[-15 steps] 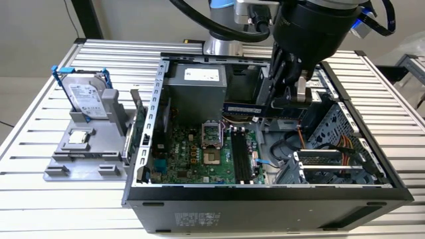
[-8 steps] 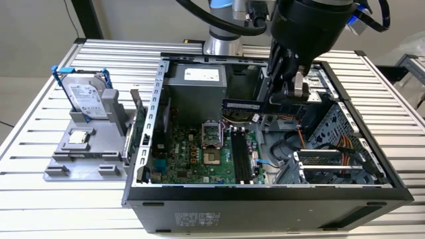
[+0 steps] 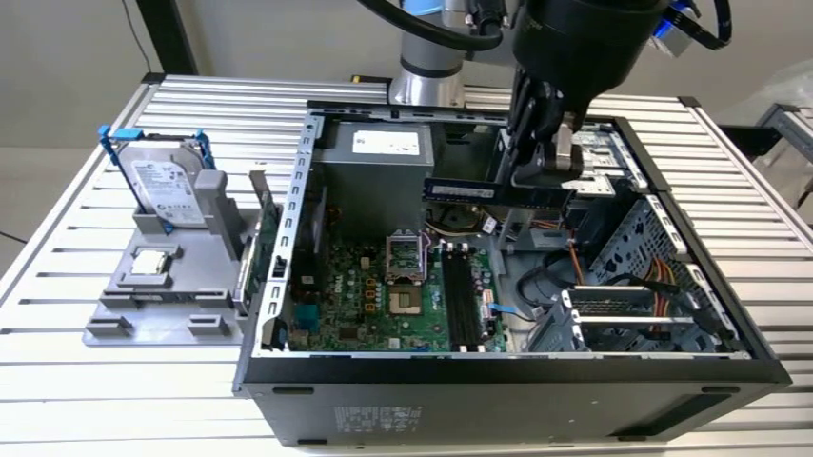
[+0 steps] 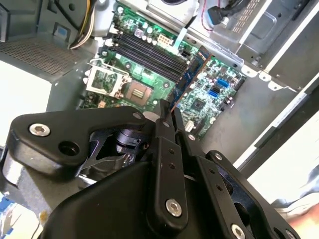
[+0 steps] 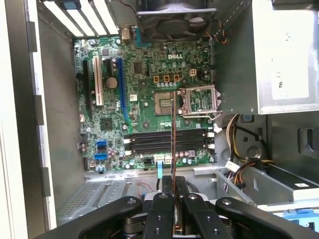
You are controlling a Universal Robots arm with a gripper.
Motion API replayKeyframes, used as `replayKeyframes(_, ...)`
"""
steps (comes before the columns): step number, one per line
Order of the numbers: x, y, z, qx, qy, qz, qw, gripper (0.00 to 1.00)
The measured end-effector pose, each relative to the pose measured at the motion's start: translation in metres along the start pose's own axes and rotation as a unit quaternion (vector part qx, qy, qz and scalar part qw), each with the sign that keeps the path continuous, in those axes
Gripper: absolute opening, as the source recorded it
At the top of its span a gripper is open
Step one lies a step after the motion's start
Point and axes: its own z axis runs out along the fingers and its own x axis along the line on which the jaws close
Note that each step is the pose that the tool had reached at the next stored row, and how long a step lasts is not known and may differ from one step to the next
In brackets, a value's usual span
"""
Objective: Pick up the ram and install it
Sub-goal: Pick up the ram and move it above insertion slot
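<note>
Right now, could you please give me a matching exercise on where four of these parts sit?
1 ram
2 hard drive
3 processor chip
4 memory slots

A upright in the grey holder
B flat on the holder's base
C on the motherboard, empty
D in the gripper, above the open case

Pairs: 1-D, 2-A, 3-B, 4-C

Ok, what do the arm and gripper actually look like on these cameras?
The gripper is matte black, built of flat linkage bars joined by silver screws and pivots, narrowing to two slim fingers. In the exterior view, a bulky black cylindrical housing sits above it, with a blue cap beside, black cables looping across, and a silver-grey arm tube behind.
</note>
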Motion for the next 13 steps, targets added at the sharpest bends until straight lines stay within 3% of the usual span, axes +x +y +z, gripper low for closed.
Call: replayKeyframes(13, -0.0150, 0.0014, 0.0013, 0.0000, 0.0003, 0.000, 1.0000, 0.00)
